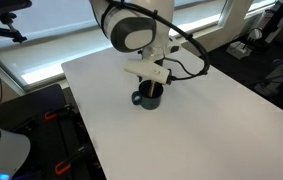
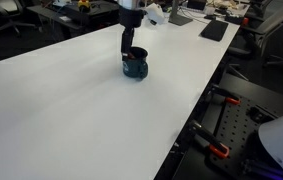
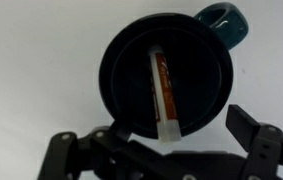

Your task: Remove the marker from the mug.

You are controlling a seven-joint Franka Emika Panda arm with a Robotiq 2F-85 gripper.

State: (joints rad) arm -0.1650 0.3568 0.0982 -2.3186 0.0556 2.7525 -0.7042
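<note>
The dark blue-grey mug (image 1: 145, 98) stands on the white table (image 1: 211, 120); it also shows in an exterior view (image 2: 135, 68). In the wrist view the mug (image 3: 196, 50) fills the middle, its handle at the top right. The marker (image 3: 164, 90) leans inside it, a thin stick with a reddish band and a pale end resting on the near rim. My gripper (image 3: 166, 140) hangs straight above the mug, fingers open and spread either side of the marker's pale end. It holds nothing. In both exterior views the gripper (image 1: 151, 88) (image 2: 129, 52) sits just over the mug's mouth.
The table's edges run close to a window ledge (image 1: 41, 60) behind and black frames (image 2: 226, 130) at the side. Cluttered desks (image 2: 211, 25) stand beyond the far end. A cable (image 1: 186, 50) loops off my wrist.
</note>
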